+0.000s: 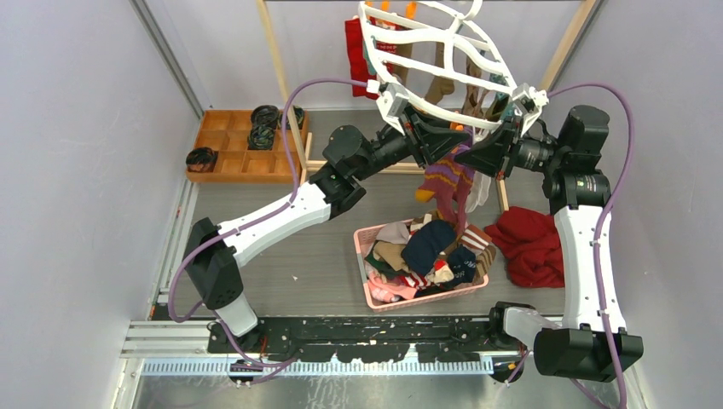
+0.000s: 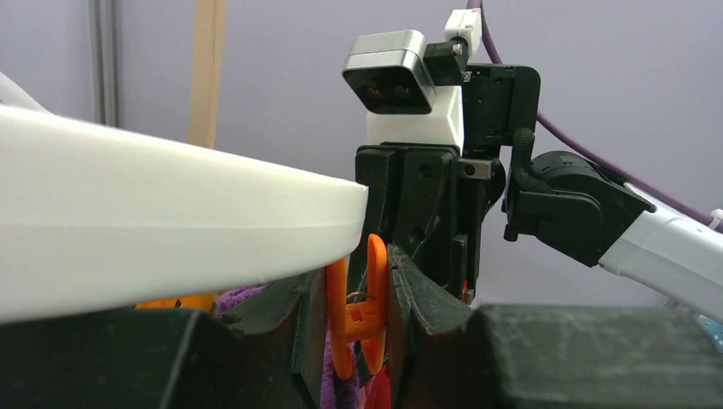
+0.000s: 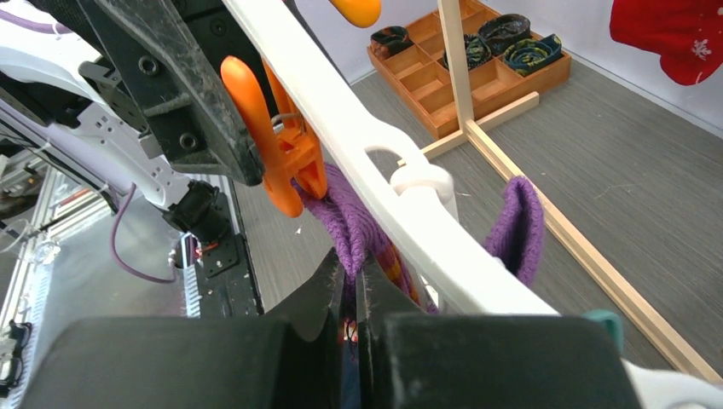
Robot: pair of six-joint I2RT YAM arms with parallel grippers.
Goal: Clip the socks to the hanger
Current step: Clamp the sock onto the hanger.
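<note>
The left tool [image 2: 358,319] is clenched on an orange peg [image 2: 376,281] under the hanger [image 3: 337,106] rim, squeezing its handles. The right tool [image 3: 349,277], pinched tight on a purple striped sock [image 3: 341,217], sits directly beneath it. The sock hangs lengthwise downward, its top edge at the peg's mouth; whether it is inside, I cannot tell. More socks fill the basket [image 1: 418,297] on the surface.

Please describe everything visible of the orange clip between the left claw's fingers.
The orange clip looks like a plastic peg with two arms and a thin wire spring at its middle. It hangs roughly upright just below the white rim of the hanger. The left claw squeezes its upper arms from both sides. Its lower end meets the purple sock, which the right claw holds underneath.
</note>
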